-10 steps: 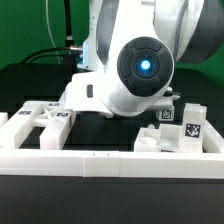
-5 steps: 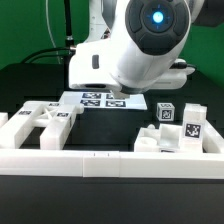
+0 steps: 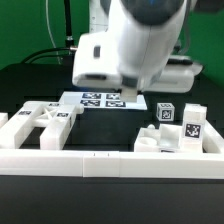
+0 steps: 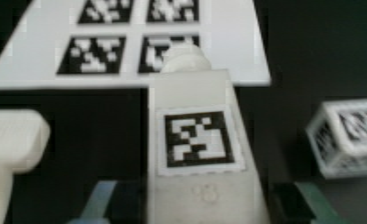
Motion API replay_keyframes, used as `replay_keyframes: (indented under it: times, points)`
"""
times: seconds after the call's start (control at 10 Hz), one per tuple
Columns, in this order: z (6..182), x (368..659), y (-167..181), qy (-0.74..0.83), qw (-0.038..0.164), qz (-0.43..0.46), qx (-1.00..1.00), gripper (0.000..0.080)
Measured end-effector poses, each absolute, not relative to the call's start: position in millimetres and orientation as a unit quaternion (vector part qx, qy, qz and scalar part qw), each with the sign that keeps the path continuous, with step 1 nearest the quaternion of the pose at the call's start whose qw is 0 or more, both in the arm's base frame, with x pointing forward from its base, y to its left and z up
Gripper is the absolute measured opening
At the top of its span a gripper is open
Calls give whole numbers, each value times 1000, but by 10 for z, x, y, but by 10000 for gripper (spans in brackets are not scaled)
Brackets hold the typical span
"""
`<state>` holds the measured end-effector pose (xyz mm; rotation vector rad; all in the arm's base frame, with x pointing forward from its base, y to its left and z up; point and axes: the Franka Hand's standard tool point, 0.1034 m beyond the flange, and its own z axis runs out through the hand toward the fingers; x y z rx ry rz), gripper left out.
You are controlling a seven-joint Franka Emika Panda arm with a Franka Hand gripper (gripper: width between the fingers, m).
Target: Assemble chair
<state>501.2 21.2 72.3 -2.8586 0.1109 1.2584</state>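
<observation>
Wrist view: my pincer [image 4: 203, 198] is gripping one end of a matte white tagged plastic bar [image 4: 198, 110]; leverage may twist it.

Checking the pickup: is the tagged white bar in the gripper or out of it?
In: the white bar sits between the gripper's fingers, its tip overlapping the marker board.

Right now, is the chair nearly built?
No, it has hardly started.
Done: one tagged leg looks joined to the seat piece.
In hand: the tool seems to grip one tagged white bar by the marker board.
Left: loose parts lie behind the border wall, like the cross-shaped piece and a small tagged block. All need joining.
</observation>
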Motion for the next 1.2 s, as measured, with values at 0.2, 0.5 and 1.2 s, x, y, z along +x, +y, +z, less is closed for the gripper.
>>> replay_keyframes:
  times: [0.2,0.5,1.2]
  points:
    - [675,5010,201,36,9,312,-949,288]
    - [750,5102,224,49,15,222,-974,288]
    - [1028,5529,272,58,15,1,-998,288]
